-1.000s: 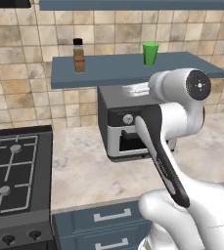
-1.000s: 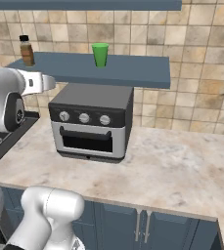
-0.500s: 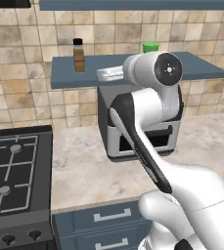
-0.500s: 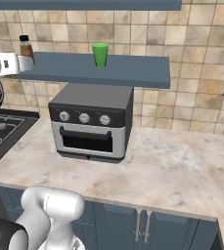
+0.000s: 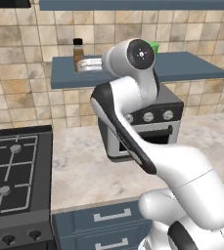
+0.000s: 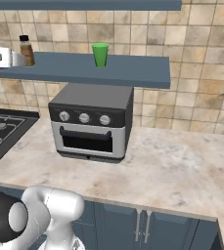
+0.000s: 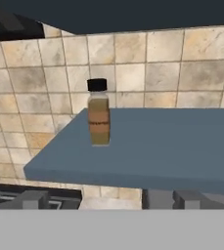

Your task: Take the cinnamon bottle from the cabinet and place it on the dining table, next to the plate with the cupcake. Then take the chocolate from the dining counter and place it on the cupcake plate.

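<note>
Standing upright on the cabinet [image 5: 191,68], the cinnamon bottle [image 5: 78,54] is located near the left end of this slate-blue wall shelf board, close to the tiled wall behind it. In the right base view the same bottle [image 6: 26,50] is seen at the far left of the cabinet [image 6: 128,71], and in the hand view the bottle [image 7: 98,113] is seen left of centre on the cabinet [image 7: 172,146], its black cap uppermost and its brown-orange contents visible through the clear body.

The gripper [image 5: 84,64] is positioned at shelf height, just to the right of the bottle in the left base view. The fingers are spread wide, in the released state, and nothing is grasped. The gripper and the bottle are not in contact; in the hand view the bottle is seen ahead of the hand with bare shelf between.

A green cup [image 6: 100,54] is placed upright on the cabinet, well apart from the bottle, toward the right. In the left base view this cup [image 5: 154,47] is largely hidden behind the arm.

Below the cabinet, 1 toaster oven [image 6: 91,122] with 3 knobs is set on the marbled counter [image 6: 182,171], against the tiled wall. A black stove [image 5: 13,171] with burners is fitted into the counter at the left. Dark blue drawer fronts [image 5: 103,224] are visible beneath the counter edge.
</note>
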Motion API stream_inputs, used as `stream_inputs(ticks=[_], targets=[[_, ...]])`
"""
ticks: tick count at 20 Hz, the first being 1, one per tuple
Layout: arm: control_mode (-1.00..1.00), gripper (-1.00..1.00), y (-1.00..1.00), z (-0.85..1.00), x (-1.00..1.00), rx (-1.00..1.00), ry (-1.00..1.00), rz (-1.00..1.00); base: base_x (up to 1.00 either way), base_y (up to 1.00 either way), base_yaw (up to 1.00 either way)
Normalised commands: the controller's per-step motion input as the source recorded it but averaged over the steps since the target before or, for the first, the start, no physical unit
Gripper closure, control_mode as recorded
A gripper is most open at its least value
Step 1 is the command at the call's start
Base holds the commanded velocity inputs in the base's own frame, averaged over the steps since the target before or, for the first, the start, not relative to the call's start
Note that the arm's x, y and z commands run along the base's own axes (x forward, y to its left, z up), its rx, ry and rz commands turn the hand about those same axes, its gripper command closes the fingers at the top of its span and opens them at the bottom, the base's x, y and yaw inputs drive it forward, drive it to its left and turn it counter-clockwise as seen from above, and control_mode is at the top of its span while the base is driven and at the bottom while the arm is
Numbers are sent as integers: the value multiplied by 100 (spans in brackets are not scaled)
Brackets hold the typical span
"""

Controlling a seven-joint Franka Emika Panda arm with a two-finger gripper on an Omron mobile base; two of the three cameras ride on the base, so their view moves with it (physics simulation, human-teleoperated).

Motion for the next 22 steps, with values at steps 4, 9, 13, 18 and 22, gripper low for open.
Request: stream_inputs(ticks=[4, 9, 13, 18, 22], targets=[[-100, -100, 22, 0, 30, 8, 11, 0, 0, 0, 0], [-100, -100, 6, -9, 22, 2, 7, 2, 0, 0, 0], [-100, -100, -1, -10, 26, 1, 15, 2, 0, 0, 0], [-100, -100, -3, -20, 22, 0, 5, 5, 0, 0, 0], [-100, -100, 0, -11, 40, 0, -4, 5, 0, 0, 0]])
